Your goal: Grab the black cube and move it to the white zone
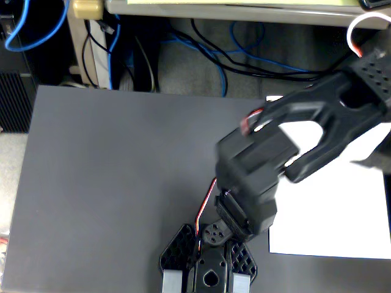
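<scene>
In the fixed view the black arm reaches from the right edge down to the bottom middle. My arm's base stands at the table's near edge, left of the white zone [333,213]. Its two lattice-patterned parts [177,251] stand spread apart, with grey tips cut off by the frame's bottom edge. A dark shape lies between them, and I cannot tell whether it is the black cube or part of the base. No black cube shows anywhere else on the table. The white zone lies flat at the right, partly covered by the arm.
The dark grey tabletop [116,177] spreads to the left and middle. Behind its far edge hang blue and black cables [201,52] and stands a wooden furniture leg [82,43]. The arm looks blurred.
</scene>
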`<control>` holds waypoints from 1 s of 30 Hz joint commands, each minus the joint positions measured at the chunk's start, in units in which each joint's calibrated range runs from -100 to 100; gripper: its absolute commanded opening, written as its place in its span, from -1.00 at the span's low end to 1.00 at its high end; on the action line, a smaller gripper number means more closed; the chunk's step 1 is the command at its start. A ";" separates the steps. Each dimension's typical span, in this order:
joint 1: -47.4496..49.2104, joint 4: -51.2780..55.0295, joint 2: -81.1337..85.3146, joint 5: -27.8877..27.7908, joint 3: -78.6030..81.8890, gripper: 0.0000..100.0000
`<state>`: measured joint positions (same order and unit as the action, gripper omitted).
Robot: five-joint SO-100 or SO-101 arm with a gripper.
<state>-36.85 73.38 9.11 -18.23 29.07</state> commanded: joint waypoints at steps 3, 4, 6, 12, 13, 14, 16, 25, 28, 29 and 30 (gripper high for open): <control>0.43 -1.17 -9.07 -1.84 -3.77 -0.97; 0.43 -0.83 -9.41 -2.67 -3.77 -0.97; 0.43 -0.49 -9.74 -3.98 -3.23 -0.96; 5.29 2.77 -9.49 -3.72 -3.23 -0.68; 5.36 2.86 -9.49 -3.83 -3.23 -0.68; 5.65 2.86 -9.49 -3.77 -3.23 -0.68; 5.65 2.86 -9.49 -3.83 -3.23 -0.68; 5.29 3.03 -9.49 -6.50 -3.14 -0.32; 5.21 3.89 -9.49 -8.65 -3.14 -0.31; 5.65 5.60 -9.49 -8.96 -3.14 -0.31; 5.80 6.98 -9.49 -8.96 -3.32 -0.31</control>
<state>-31.24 76.81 -1.21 -26.36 28.98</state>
